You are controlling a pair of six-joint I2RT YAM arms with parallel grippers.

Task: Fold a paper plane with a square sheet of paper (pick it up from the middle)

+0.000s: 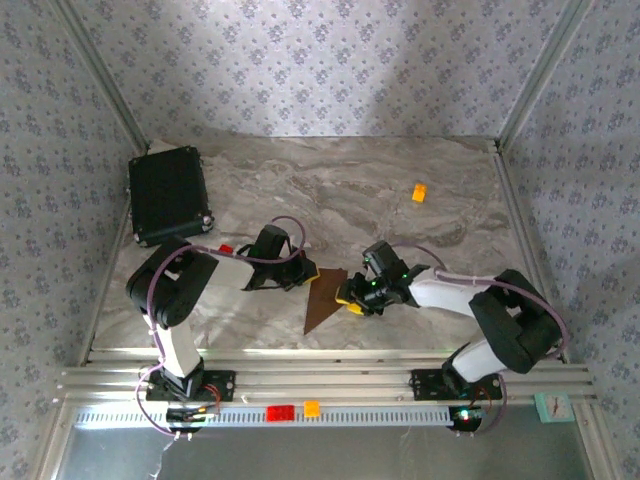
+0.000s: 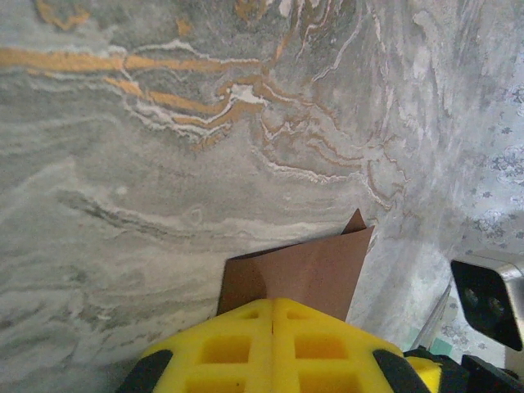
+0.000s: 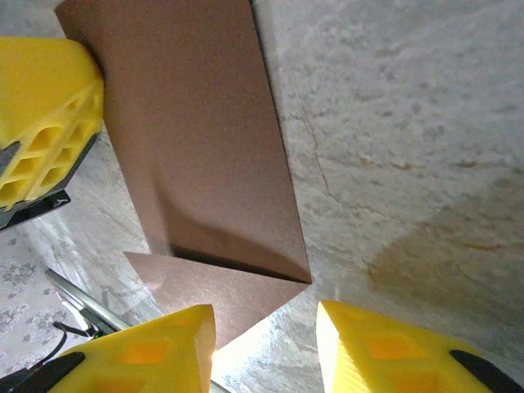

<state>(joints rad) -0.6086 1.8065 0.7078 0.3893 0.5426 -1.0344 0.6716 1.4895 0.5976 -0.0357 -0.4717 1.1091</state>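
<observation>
You have the brown paper lying on the bench, a little left of centre and toward the near edge, between your two pincers. It is partly folded. From above it reads as a dark, narrow shape, wider at its far end and narrowing to a point that aims near and slightly left. The right wrist view shows a long flat panel with a triangular flap below a crease.

Your left pincer sits at the paper's far left edge with its yellow fingers pressed together. In its own camera the brown sheet pokes out just past the tips. Whether those tips are pinning the sheet to the bench or just touching it, you cannot tell.

Your right pincer is just beside the paper's right edge. Its two fingers stand apart with nothing between them but bench, and the flap's corner lies beside one finger.

The black case is at the far left corner, a small red block lies beside your left arm, and an orange block sits well apart at the far right.
</observation>
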